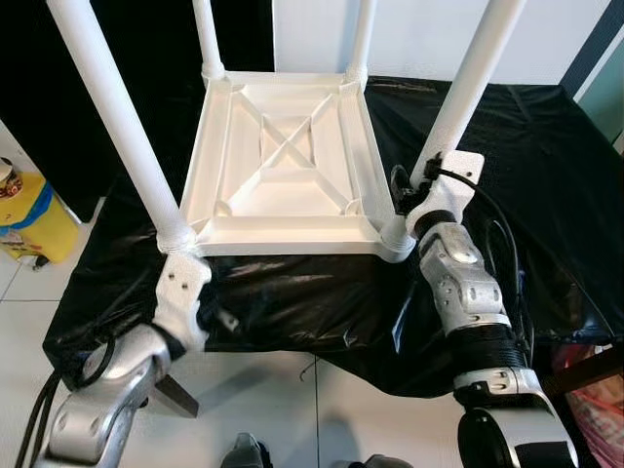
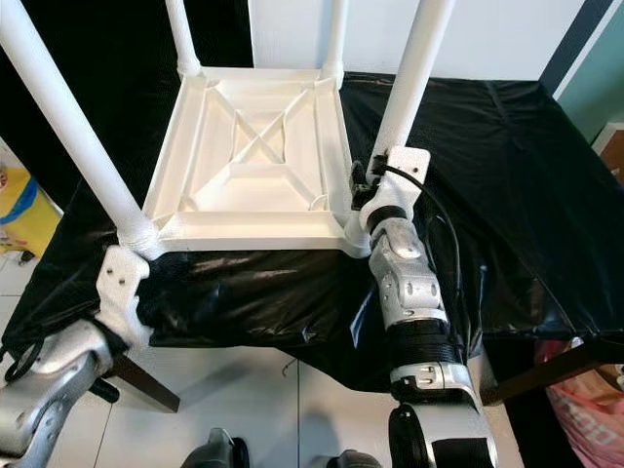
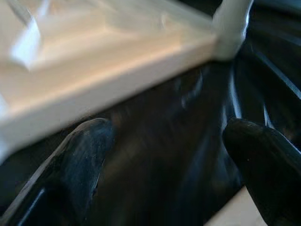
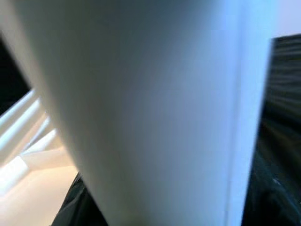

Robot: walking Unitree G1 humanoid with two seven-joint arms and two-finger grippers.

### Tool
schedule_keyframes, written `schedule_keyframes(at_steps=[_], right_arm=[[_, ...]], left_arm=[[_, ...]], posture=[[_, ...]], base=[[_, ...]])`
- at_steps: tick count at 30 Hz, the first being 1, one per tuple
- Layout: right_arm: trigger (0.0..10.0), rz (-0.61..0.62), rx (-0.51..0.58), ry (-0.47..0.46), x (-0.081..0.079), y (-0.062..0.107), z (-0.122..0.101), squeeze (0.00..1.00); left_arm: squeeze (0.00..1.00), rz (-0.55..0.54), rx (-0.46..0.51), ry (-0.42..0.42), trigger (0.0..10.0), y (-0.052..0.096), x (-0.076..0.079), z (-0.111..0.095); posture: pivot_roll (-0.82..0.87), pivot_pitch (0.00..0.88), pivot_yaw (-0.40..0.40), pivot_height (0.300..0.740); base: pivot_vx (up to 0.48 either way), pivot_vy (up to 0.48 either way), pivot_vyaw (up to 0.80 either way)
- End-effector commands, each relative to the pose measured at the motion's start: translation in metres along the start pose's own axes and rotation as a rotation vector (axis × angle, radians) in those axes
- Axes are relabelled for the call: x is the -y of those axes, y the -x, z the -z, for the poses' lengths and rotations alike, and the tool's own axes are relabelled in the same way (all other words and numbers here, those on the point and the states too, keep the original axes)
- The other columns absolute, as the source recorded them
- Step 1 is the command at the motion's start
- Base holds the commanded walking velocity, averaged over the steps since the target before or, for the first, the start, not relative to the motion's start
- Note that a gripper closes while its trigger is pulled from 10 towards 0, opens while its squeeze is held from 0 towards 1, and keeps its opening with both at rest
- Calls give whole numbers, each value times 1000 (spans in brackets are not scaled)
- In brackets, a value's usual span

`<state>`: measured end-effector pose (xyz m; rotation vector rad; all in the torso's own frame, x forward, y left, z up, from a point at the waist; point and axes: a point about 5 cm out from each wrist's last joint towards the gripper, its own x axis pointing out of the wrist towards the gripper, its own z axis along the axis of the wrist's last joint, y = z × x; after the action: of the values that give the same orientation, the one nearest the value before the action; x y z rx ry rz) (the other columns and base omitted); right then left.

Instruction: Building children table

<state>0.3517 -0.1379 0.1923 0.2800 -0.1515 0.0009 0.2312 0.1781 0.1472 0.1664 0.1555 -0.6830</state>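
I have the black-covered work table (image 1: 546, 175) in front of me, and on its plastic sheet the white children's table (image 1: 283, 166) lies upside down, its underside ribs facing up and all four legs standing in their corner sockets.

The near-right leg (image 1: 468, 88) is the one I am working. My right arm is bent up from below, wrist raised against the lower part of that leg just above its socket, and the right gripper (image 1: 421, 190) sits right at the leg. In the right wrist view the leg (image 4: 155, 113) is pressed so close that I cannot tell whether the fingers are closed on it.

My left arm reaches up to the near-left corner, its wrist housing just below the socket of the near-left leg (image 1: 117, 127). The left gripper (image 3: 164, 155) is spread wide and holds nothing; one black fingertip (image 3: 80, 155) hangs low over the sheet, just short of the tabletop's edge.

My worry is the sheet. It looks slick, so a hard twist or push on the right leg could slide the whole piece toward the near edge, which it already sits close to. A sideways load might also cock the leg in its socket. I judge the left gripper ought to brace the frame first.
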Motion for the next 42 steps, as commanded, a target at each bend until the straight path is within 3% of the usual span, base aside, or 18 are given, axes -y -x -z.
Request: schedule_keyframes(at_steps=[1,3,7,10,12,15,22,26,32,33,36,37,39,40,41,42], right_arm=[[10000,30,-40,-75,9,5,8,0],[10000,15,-38,-134,9,7,7,0],[10000,7,-37,-155,9,8,6,0],[10000,-4,-31,-218,10,11,3,0],[10000,-4,-31,-218,10,11,3,0],[10000,-23,-20,-297,10,14,0,0],[10000,-48,13,-391,9,21,-6,0],[10000,-57,46,-525,14,33,-11,0],[10000,-58,51,-558,16,37,-11,0],[10000,-60,54,-618,19,45,-10,0],[10000,-60,54,-618,19,45,-10,0],[10000,-56,58,-671,23,52,-9,0],[10000,-56,58,-671,23,52,-9,0],[10000,-41,57,-736,30,61,-5,0],[10000,-41,57,-736,30,61,-5,0],[10000,-10,52,-791,40,70,1,0]], left_arm=[[0,230,-33,-1,10000,2,9,6],[0,169,-49,-7,10000,2,-4,12],[0,141,-61,2,10000,2,-10,15],[0,73,-95,-15,10000,0,-28,21],[0,73,-95,-15,10000,0,-28,21],[0,43,-105,-24,10000,-2,-37,22],[0,17,-105,-7,10000,-6,-42,23],[0,-15,-108,-9,10000,-11,-41,31],[0,-54,-109,0,10000,-13,-48,32],[0,-133,-98,8,10000,-18,-65,32],[0,-133,-98,8,10000,-18,-65,32],[0,-227,-98,2,10000,-25,-86,30],[0,-227,-98,2,10000,-25,-86,30],[0,-337,-71,25,10000,-34,-112,19],[0,-337,-71,25,10000,-34,-112,19],[0,-446,-9,69,10000,-44,-135,-3]], posture=[[55,114,-60,740],[48,112,-56,740],[48,112,-56,740],[32,111,-47,740],[32,111,-47,740],[24,117,-39,740],[9,125,-21,740],[-1,134,-10,740],[-3,135,-6,740],[-9,140,2,740],[-9,140,2,740],[-14,142,5,740],[-14,142,5,740],[-21,142,11,740],[-21,142,11,740],[-25,138,14,740]], base=[[0,0,0],[0,0,0],[0,0,0],[0,0,0],[0,0,0],[0,0,0],[0,0,0],[0,0,0],[0,0,0],[0,0,0],[0,0,0],[0,0,0],[0,0,0],[0,0,0],[0,0,0],[0,0,0]])
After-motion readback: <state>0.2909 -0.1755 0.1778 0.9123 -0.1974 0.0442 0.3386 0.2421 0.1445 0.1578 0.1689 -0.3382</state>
